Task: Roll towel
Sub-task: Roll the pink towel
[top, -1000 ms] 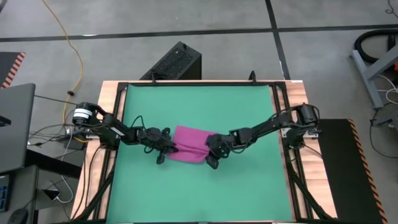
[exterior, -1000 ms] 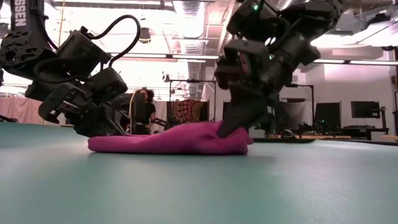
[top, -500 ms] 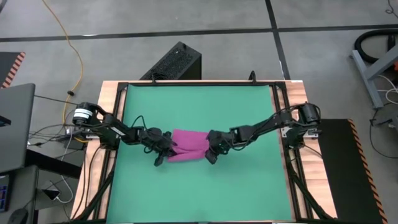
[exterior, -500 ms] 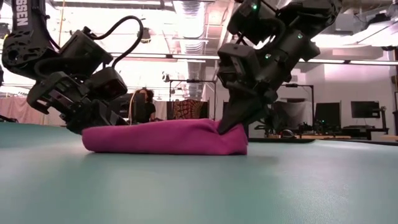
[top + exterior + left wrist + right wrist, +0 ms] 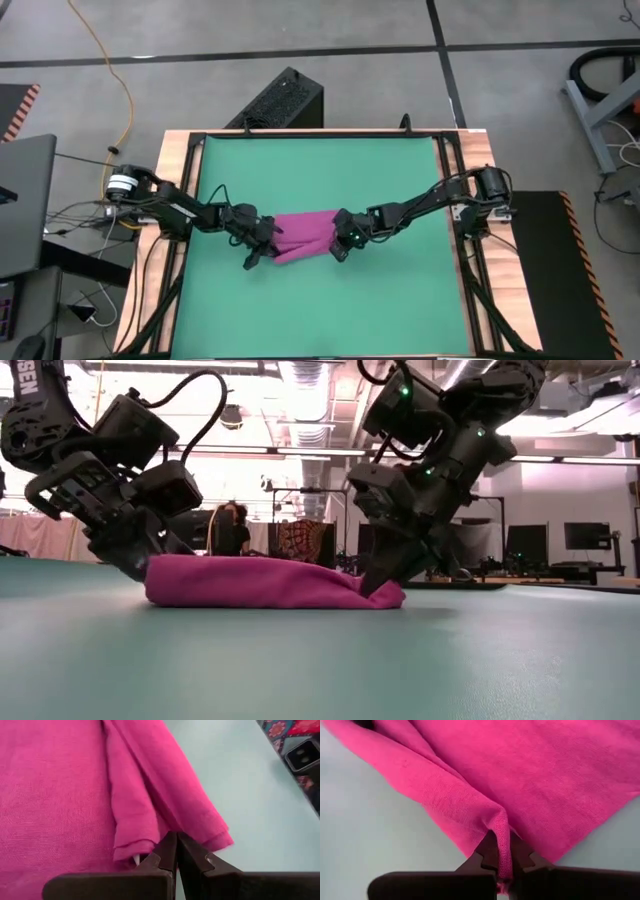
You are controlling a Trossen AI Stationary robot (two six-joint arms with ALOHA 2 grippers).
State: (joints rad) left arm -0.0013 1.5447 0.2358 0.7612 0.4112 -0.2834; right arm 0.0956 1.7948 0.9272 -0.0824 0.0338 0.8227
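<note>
The left gripper [image 5: 262,240] is shut empty at the towel's [image 5: 305,234] left end, fingers together against a fold. The towel is lying bunched at the middle of the green mat [image 5: 320,170] — the right gripper [image 5: 340,240] is clamping its right edge.

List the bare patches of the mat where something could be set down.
The green mat is bare from the towel to its far edge, and again along the near edge. The middle strip is crowded: the left gripper is shut empty at the towel's left end and the right gripper pinches its right end.
</note>
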